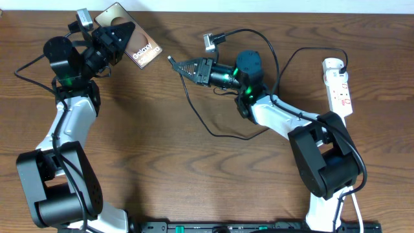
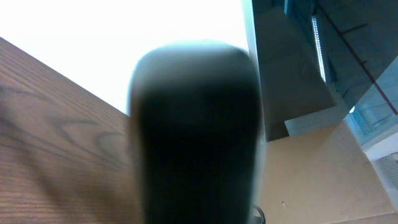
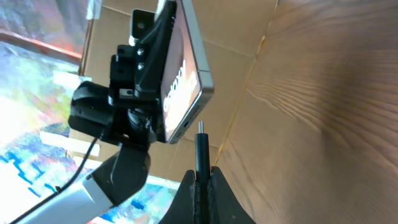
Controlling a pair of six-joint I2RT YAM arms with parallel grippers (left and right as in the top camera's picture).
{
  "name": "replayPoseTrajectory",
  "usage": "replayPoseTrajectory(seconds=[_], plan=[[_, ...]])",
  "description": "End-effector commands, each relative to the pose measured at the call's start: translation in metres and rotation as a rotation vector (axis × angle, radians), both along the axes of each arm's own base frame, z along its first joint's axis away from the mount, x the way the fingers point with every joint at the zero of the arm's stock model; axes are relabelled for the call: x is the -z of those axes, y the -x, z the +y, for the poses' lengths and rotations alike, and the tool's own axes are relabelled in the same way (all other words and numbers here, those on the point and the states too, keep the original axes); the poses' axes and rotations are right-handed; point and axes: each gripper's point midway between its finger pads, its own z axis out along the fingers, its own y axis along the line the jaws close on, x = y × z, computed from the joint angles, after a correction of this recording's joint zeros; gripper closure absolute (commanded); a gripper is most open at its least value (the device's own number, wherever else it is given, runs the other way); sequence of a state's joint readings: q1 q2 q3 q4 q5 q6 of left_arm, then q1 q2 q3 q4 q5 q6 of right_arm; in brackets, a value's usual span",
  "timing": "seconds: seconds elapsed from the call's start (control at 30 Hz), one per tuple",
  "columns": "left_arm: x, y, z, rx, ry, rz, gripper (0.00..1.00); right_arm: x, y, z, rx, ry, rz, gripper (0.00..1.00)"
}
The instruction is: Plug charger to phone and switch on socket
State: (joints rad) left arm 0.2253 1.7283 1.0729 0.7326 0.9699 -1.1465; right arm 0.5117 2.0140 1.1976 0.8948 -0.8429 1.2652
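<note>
The right gripper (image 3: pixel 202 179) pinched the charger (image 3: pixel 201 149), its connector tip pointing to twelve o'clock. At eleven o'clock, just beside that tip, the left gripper (image 3: pixel 144 59) clamped the tilted phone (image 3: pixel 186 78).

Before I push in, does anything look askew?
Nothing damaged. The glossy bronze-brown phone sits tilted in the left tool, and the thin black charger's connector tip, pinched in the right tool, stands apart from the phone's edge.

Even, soft overhead light; left wrist view blurred, with blown-out white glare
</note>
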Motion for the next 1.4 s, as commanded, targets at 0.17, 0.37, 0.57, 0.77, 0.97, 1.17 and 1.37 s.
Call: replayPoseTrajectory(seconds=[0.17, 0.37, 0.57, 0.77, 0.97, 1.17, 1.37], plan=[[-0.009, 0.000, -0.002, 0.007, 0.048, 0.016, 0.93, -0.009, 0.005, 0.012, -0.007, -0.028, 0.020, 0.99], [-0.009, 0.002, -0.003, 0.019, 0.048, 0.017, 0.93, -0.017, 0.008, 0.014, -0.014, -0.053, 0.003, 0.99], [-0.009, 0.004, -0.006, 0.038, 0.048, 0.018, 0.93, -0.017, 0.010, 0.015, -0.018, -0.053, 0.004, 0.99], [-0.009, 0.005, -0.010, 0.049, 0.061, 0.030, 0.93, -0.017, 0.010, 0.016, -0.018, -0.053, 0.004, 0.99], [-0.009, 0.005, -0.024, 0.072, 0.060, 0.029, 0.93, -0.017, 0.012, 0.018, -0.020, -0.054, 0.003, 0.99], [-0.010, 0.004, -0.026, 0.069, 0.060, 0.025, 0.93, -0.018, 0.013, 0.019, -0.025, -0.054, 0.002, 0.99], [-0.012, 0.005, -0.026, 0.072, 0.057, 0.013, 0.93, -0.018, 0.013, 0.018, -0.024, -0.055, 0.001, 0.99]])
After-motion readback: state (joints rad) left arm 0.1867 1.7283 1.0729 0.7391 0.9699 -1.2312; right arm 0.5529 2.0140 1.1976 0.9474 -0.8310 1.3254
